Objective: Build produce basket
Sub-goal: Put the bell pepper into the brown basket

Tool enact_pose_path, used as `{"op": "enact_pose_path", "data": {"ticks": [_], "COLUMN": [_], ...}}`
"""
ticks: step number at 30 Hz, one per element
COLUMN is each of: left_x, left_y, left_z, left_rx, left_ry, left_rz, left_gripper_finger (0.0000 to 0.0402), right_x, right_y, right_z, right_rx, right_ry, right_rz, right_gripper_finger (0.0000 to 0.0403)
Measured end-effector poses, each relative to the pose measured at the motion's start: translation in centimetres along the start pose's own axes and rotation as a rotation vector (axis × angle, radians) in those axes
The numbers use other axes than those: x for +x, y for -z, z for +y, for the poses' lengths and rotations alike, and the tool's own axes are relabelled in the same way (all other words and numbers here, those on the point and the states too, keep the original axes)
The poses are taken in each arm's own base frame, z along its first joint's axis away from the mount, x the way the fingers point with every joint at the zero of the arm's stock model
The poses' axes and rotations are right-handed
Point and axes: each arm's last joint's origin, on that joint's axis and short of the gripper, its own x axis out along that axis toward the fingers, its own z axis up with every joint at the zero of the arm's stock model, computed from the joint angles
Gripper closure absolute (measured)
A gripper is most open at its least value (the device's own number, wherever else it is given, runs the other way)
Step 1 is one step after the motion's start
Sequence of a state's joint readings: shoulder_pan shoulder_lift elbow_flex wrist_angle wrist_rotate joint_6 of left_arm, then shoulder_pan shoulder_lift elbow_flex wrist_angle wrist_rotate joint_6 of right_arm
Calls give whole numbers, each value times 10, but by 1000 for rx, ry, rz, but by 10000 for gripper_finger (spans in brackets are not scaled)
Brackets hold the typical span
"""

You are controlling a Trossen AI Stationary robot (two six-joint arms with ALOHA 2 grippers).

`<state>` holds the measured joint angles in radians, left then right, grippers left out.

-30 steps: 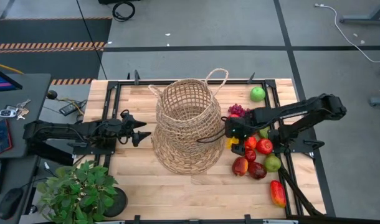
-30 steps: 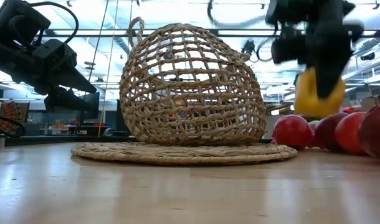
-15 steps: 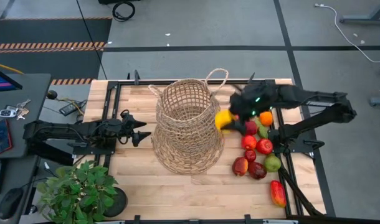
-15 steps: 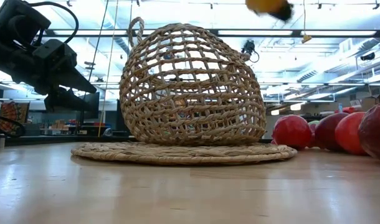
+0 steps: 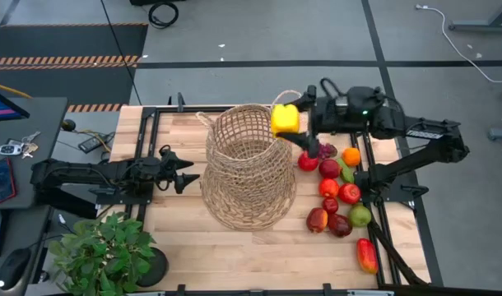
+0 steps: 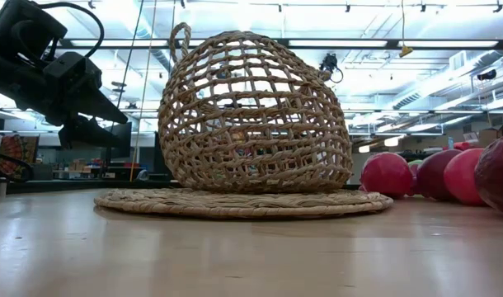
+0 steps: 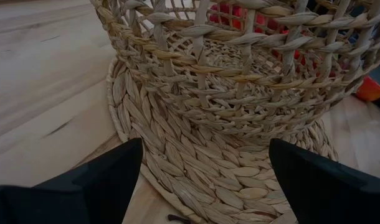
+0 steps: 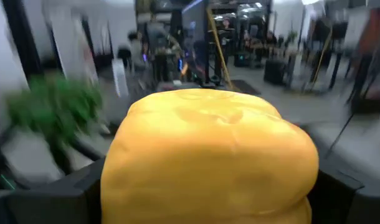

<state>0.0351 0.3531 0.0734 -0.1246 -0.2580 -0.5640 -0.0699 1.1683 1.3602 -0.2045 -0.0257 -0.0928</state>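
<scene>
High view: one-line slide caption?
Right gripper carries a yellow pepper beside the wicker basket rim.

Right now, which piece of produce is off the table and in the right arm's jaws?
The yellow pepper: the right gripper holds it up by the basket rim, while every other fruit lies on the table.

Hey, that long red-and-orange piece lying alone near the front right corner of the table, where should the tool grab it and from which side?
Probably across the narrow middle of the red-and-orange fruit, from straight above: it lies flat and elongated, apart from the other produce, so both long sides are open.
</scene>
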Motion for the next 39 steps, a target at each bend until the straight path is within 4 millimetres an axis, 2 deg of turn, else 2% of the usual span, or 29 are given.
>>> {"op": "enact_pose_path", "data": {"ticks": [7,10,15,25,31,39], "left_x": [0,0,0,0,0,0], "left_y": [0,0,0,0,0,0], "left_z": [0,0,0,0,0,0], "left_rx": [0,0,0,0,0,0], "left_ry": [0,0,0,1,0,0], "left_rz": [0,0,0,0,0,0], "left_gripper_finger": [45,45,45,45,45,45], "right_x": [21,30,47,77,85,85], "right_y": [14,19,23,27,33,34], "right_z": [7,9,6,-5,-8,-14], "right_rx": [-442,-580,-745,-872,-866,-854], "right_ry": [-44,-44,68,319,397,479], "right_rz": [56,67,65,41,84,120], "right_gripper_finger": [50,50,50,50,50,50]}}
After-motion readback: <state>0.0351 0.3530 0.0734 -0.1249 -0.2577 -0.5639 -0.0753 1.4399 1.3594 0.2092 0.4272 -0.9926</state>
